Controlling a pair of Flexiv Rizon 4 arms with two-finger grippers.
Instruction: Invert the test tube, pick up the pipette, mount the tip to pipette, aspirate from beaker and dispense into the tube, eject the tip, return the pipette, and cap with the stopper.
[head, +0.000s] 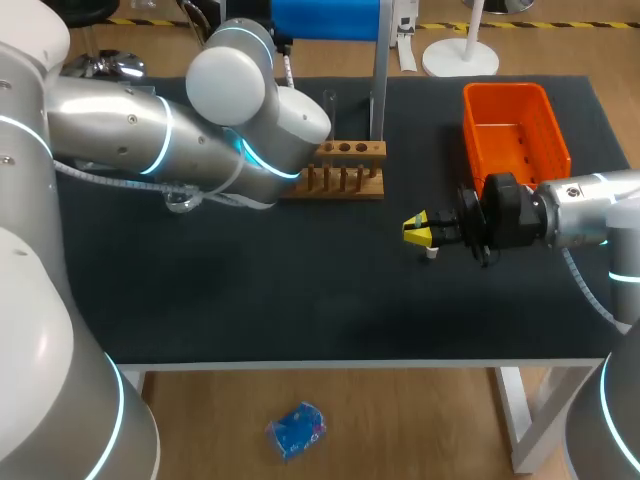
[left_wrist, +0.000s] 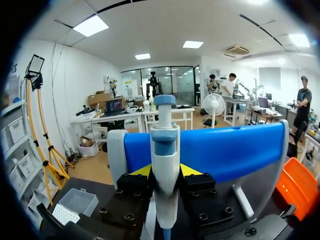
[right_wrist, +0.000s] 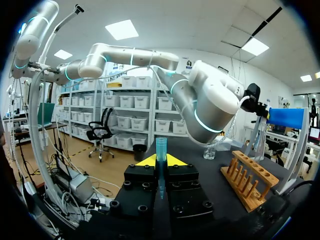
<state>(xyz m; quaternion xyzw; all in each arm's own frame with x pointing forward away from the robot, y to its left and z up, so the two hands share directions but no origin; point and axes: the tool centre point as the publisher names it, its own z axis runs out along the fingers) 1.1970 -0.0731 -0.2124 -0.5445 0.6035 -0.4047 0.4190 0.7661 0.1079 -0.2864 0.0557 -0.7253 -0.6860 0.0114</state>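
The left gripper (left_wrist: 165, 171) is gripping the pipette (left_wrist: 165, 145) upright, at the far middle by the wooden rack (head: 345, 170); the right gripper (head: 420, 232) is pinching a blue tip (right_wrist: 160, 149), hovering right of centre, near the orange bin (head: 515, 130).

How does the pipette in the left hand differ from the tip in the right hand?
The pipette in the left hand is white with blue parts; the tip in the right hand is clear blue throughout. The pipette is thick and tall; the tip is thin and short. Each is gripped by its hand.
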